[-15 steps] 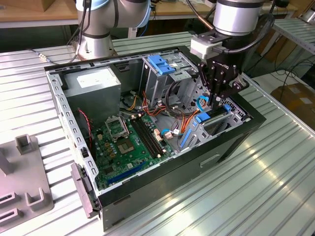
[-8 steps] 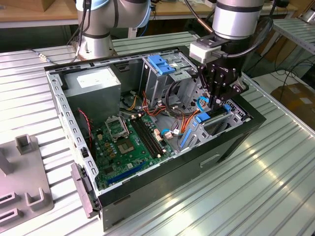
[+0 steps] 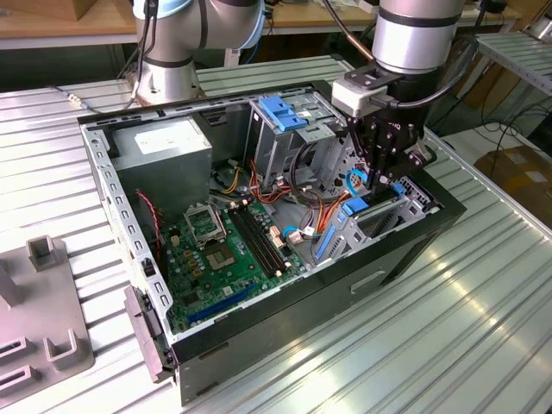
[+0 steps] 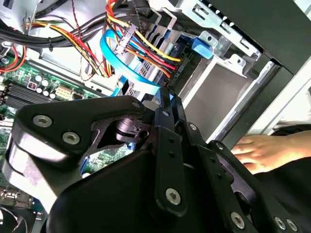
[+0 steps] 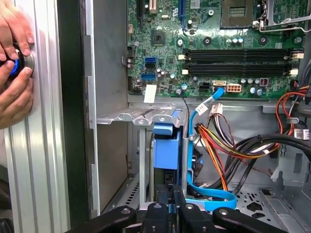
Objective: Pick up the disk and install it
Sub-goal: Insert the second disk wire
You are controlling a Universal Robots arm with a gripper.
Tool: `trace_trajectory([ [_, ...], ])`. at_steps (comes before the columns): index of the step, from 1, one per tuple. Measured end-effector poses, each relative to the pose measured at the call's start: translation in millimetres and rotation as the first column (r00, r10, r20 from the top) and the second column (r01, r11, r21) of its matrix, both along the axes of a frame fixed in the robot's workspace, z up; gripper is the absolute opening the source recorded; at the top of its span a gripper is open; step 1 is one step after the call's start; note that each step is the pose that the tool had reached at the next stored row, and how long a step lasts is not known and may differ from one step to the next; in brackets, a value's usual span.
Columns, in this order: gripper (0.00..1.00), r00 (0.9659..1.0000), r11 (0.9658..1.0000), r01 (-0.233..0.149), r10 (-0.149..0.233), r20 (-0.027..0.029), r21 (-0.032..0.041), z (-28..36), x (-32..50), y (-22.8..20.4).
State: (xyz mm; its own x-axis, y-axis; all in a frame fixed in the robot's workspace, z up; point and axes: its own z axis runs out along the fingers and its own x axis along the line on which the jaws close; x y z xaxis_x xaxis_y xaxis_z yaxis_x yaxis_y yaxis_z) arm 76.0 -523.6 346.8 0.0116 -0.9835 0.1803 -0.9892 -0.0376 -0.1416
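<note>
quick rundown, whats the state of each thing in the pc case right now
disk: standing on edge in the bay, gripped at its middle
tool: shut on the disk
computer case: side open, lying flat
memory slots: empty
processor socket: empty
hands: resting on a blue button

Disk [image 5: 167, 153] in first wrist view: blue carrier seen edge-on in drive bay, its near end covered by the gripper [image 5: 170, 206] linkage; metal body not visible; whether fingers grip it cannot be told; gripper body cut by frame edge. Second wrist view: gripper [image 4: 165, 104] housing hides most of the motherboard [image 4: 29, 82]; fingertips end against a blue cable, contact unclear; a hand [image 4: 267, 153] partly hidden behind linkage. Exterior view: gripper [image 3: 379, 177] tips lost among cables; arm cut at upper edge. First wrist view: two hands [image 5: 14, 73] cropped at frame edge, covering a round blue-lit object.
</note>
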Motion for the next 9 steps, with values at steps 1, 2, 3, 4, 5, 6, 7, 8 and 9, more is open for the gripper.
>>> trace_trajectory([
  [1, 0.16, 1.0, 0.9999, 0.0, 0.0, 0.0007, 0.0111, -0.2, -0.2, -0.8],
  [2, 0.16, 1.0, 0.9997, 0.0, 0.0, 0.0007, 0.0255, -0.4, -0.2, -1.2],
  [3, 0.16, 1.0, 0.9993, 0.0, 0.0, 0.0006, 0.0385, -0.3, -0.1, -1.7],
  [4, 0.16, 1.0, 0.9987, 0.0, 0.0, 0.0007, 0.0503, -0.4, -0.1, -2.8],
  [5, 0.16, 1.0, 0.9985, 0.0, 0.0, 0.0007, 0.0549, -0.5, -0.1, -4.3],
  [6, 0.16, 1.0, 0.9983, 0.0, 0.0, 0.0006, 0.0581, -0.6, -0.1, -6.8],
  [7, 0.16, 1.0, 0.9981, 0.0, 0.0, 0.0007, 0.0617, -0.5, -0.1, -9.0],
  [8, 0.16, 1.0, 0.9978, 0.001, -0.001, 0.0006, 0.0665, -0.5, -0.1, -10.3],
  [9, 0.16, 1.0, 0.9966, 0.001, -0.001, 0.0006, 0.0818, -0.5, -0.1, -12.9],
])
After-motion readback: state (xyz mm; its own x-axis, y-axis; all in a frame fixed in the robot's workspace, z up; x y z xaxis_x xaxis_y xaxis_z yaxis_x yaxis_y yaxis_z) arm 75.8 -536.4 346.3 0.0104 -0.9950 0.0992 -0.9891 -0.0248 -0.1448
